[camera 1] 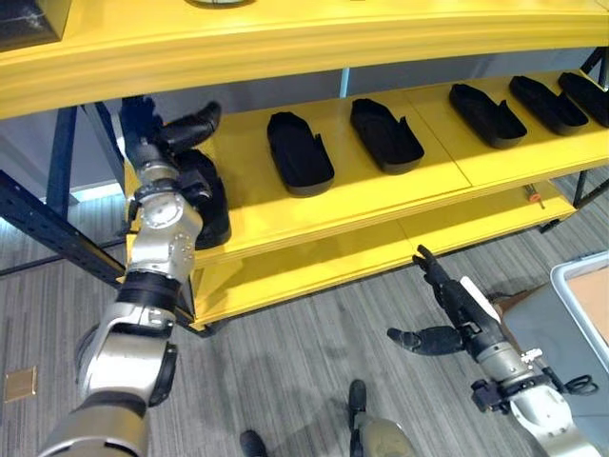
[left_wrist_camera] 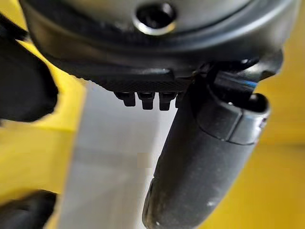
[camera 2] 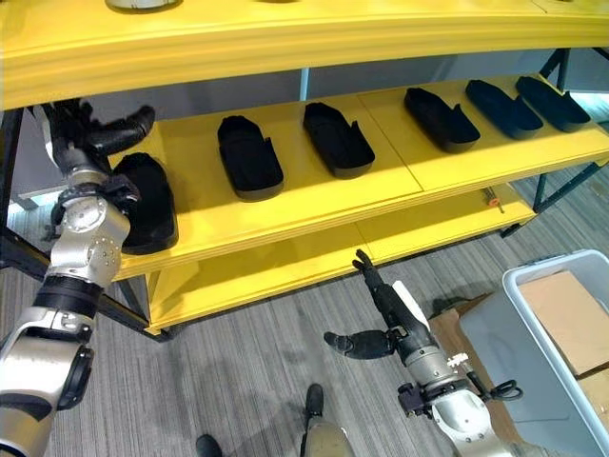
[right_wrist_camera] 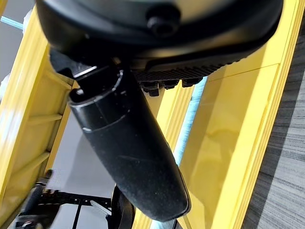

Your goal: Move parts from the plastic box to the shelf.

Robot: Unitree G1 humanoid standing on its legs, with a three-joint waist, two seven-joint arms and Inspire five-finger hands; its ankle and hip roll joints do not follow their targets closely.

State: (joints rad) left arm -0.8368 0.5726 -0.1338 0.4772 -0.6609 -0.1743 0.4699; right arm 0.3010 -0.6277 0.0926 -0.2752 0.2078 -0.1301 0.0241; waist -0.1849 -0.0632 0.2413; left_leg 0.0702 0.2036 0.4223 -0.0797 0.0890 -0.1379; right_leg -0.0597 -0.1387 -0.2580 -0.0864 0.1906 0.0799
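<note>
- Left hand (camera 2: 95,138) is up at the left end of the yellow shelf's (camera 1: 400,195) middle board, fingers relaxed and holding nothing, just above a black part (camera 2: 152,205) lying at that end.
- Five more black parts (camera 1: 297,150) lie in a row along the same board towards its right end.
- Right hand (camera 1: 452,305) hangs over the floor (camera 1: 285,352) before the shelf's lowest board, fingers straight, empty.
- Plastic box (camera 2: 533,314) stands on the floor at the right.

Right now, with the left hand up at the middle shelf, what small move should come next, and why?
Probably draw the left hand back from the yellow shelf. Its thumb stands clear and it appears to grip nothing, while the leftmost black part already lies on the board beside it. The right hand hangs open near the plastic box, but it looks idle, pointing towards the shelf.
</note>
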